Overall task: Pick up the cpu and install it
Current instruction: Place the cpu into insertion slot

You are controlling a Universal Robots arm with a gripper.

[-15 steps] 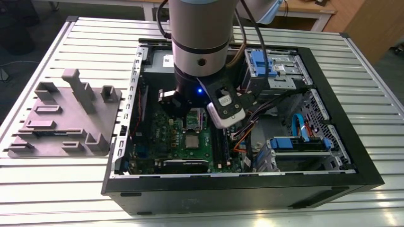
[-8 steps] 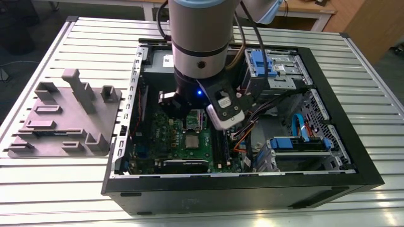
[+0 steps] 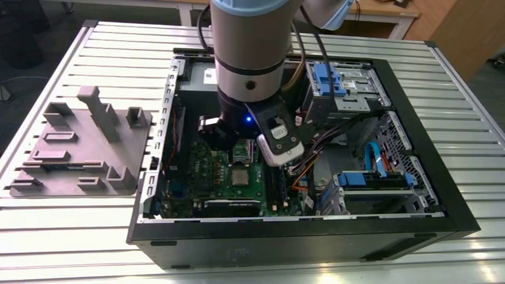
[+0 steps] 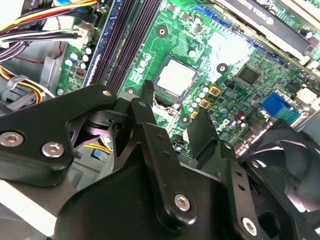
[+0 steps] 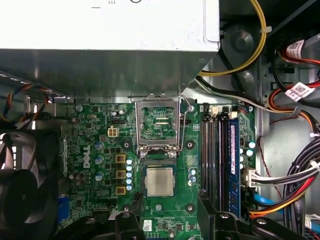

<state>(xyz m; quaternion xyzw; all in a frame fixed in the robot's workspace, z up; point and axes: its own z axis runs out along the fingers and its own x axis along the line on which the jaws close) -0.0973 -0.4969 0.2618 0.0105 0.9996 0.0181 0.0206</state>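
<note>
The cpu (image 5: 160, 181) is lying seated in its socket on the green board (image 5: 90, 130), the socket frame (image 5: 157, 122) standing open beside it. The tool (image 4: 172, 103) is hovering above, spread and empty. Latching is judged outstanding.

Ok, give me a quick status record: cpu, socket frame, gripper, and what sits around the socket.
cpu: lying flat in its socket on the green motherboard, metal top up
socket frame: swung open, off the cpu, on the power supply side
gripper: open, holding nothing, over the board close to the cpu
neighbours: memory sticks on one side, black fan on the other
setting: open computer case on a slatted table
</note>
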